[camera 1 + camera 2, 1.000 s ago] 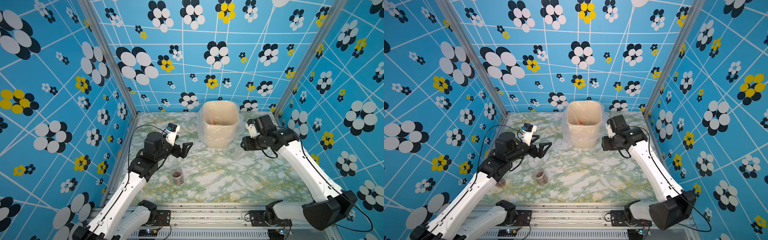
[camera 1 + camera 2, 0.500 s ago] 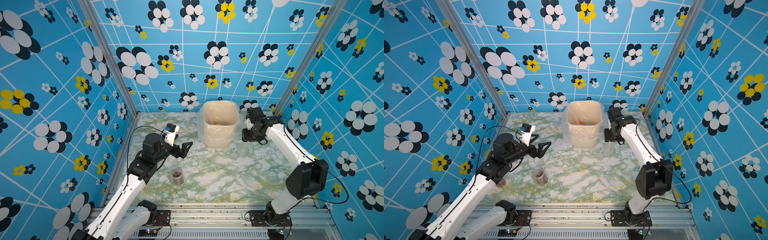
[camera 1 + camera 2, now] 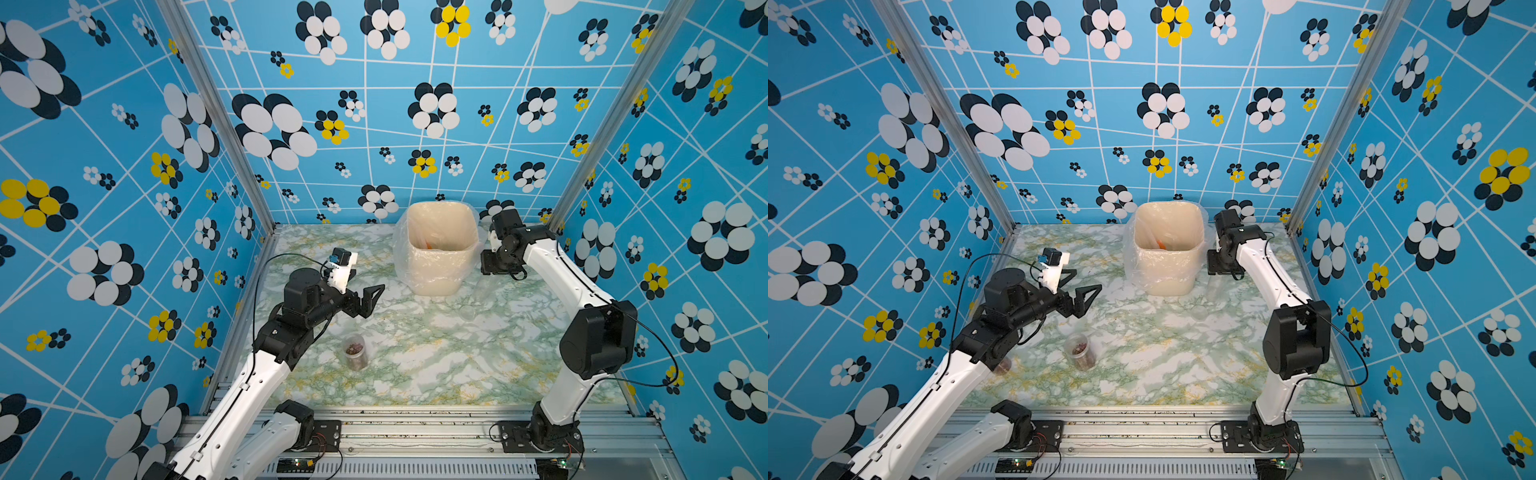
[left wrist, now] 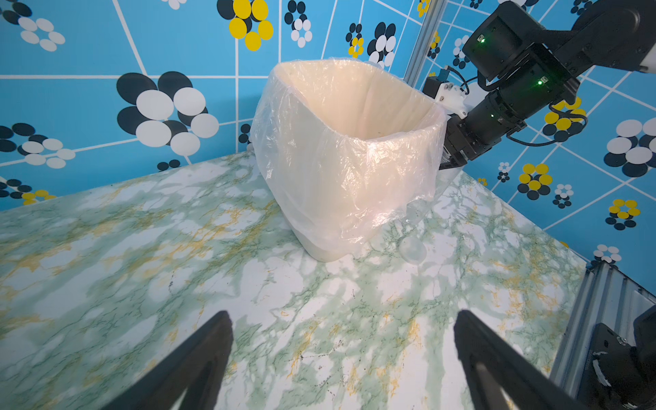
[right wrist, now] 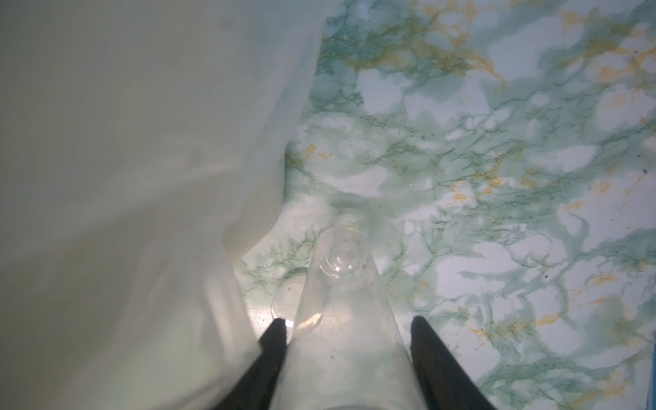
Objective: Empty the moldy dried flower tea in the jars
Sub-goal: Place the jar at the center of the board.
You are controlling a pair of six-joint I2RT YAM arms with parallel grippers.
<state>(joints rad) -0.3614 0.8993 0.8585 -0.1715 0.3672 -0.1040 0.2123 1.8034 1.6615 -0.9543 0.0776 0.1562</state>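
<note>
An upright clear jar [image 3: 356,359] [image 3: 1084,358] holding reddish-brown moldy dried flower tea [image 3: 354,348] stands on the table's front left. Another jar [image 3: 1004,365] with brown bits peeks out from under my left arm. My left gripper [image 3: 369,280] [image 4: 342,314] hovers open and empty above the table, behind the first jar. My right gripper [image 5: 348,319] points down beside the bin's right wall, shut on an empty-looking clear jar [image 5: 340,284]. In both top views that jar is too faint to make out.
A beige bin [image 3: 440,266] [image 4: 340,184] lined with clear plastic stands at the back middle, with orange bits [image 3: 1160,245] inside. A clear round lid [image 3: 467,312] [image 5: 287,298] lies on the marble table [image 3: 436,365] right of the bin. Patterned blue walls close three sides.
The right arm's elbow has swung up and its gripper has turned downward close to the bin's right side. The left arm has barely shifted; the tea jar has stayed put.
</note>
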